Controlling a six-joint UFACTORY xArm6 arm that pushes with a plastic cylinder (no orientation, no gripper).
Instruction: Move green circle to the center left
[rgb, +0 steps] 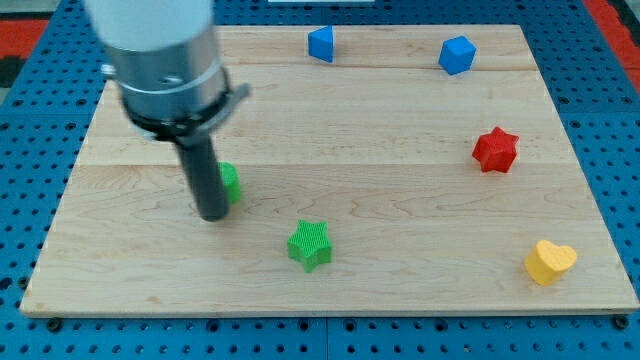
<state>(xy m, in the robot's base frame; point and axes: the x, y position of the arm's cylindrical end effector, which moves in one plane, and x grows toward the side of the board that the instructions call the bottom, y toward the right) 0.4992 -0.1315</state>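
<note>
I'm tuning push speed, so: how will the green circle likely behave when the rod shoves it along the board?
The green circle looks small, rigid and squat, so it should slide rather than tip. Its round side may let it slip off my tip, which sits right against its left edge and hides part of it. The wooden board looks smooth, so little resistance seems likely.

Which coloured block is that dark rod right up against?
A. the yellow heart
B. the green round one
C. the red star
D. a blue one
B: my tip stands right beside the green circle, hiding its left part, while the red star and yellow heart lie far off at the view's right.
</note>
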